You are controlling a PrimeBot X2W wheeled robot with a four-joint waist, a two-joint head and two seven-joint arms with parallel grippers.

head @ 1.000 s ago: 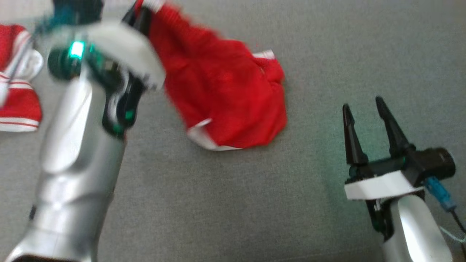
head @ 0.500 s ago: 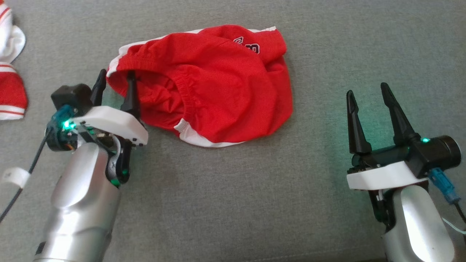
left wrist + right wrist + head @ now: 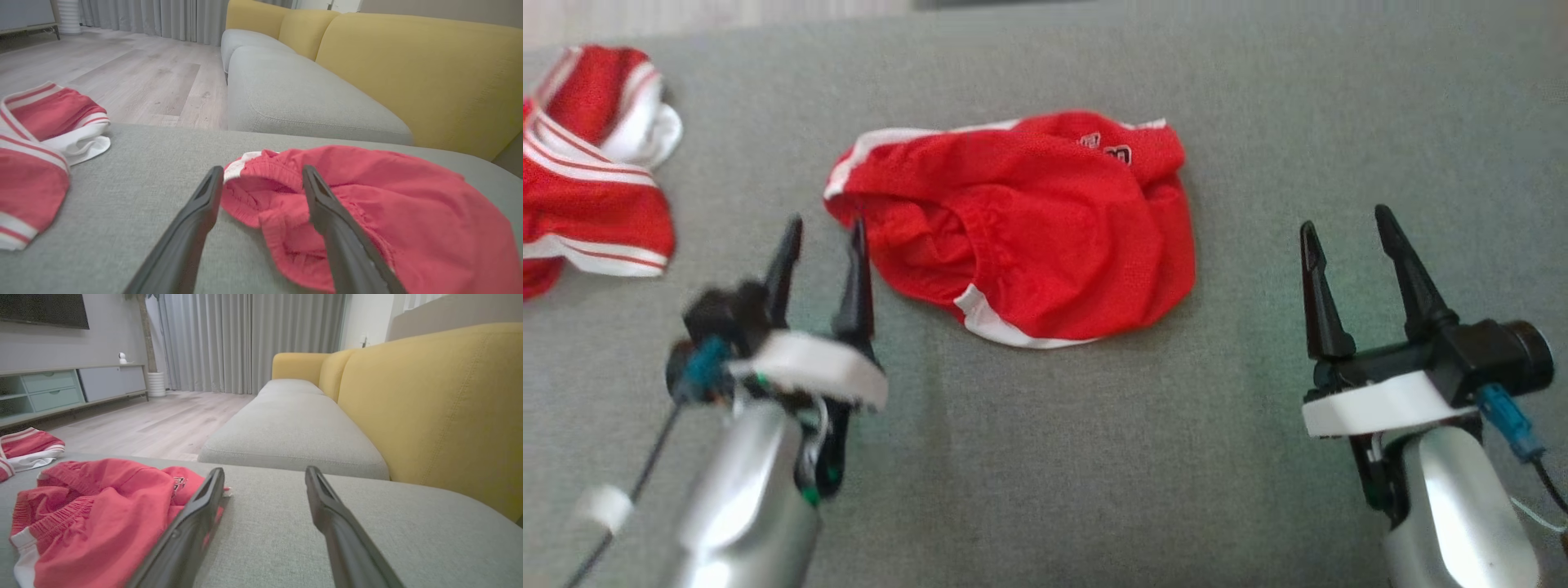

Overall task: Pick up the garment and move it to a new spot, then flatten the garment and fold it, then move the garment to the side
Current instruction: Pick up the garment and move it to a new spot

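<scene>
The red garment (image 3: 1029, 237) lies in a loose heap near the middle of the grey sofa seat (image 3: 1045, 457). It has white trim along its edges, and a gathered elastic band runs along the side toward the left tool (image 3: 826, 222). Its fabric looks thin and a little meshy, with soft folds, and there is a small dark print near its far edge.

The left tool has its two dark, tapered fingers spread wide and holds nothing. In the left wrist view the elastic edge of the garment (image 3: 367, 212) shows between the fingers, but I cannot tell if a finger touches it. The right tool (image 3: 1344, 219) is also spread wide and empty, well apart from the garment's right edge, with bare woven grey fabric between them.

A second red and white striped cloth (image 3: 596, 204) lies bunched at the far left edge of the seat. In front of the garment the seat is free. On the right rises a yellow backrest (image 3: 429, 408), and beyond the seat's far edge is a pale wooden floor (image 3: 122, 81).
</scene>
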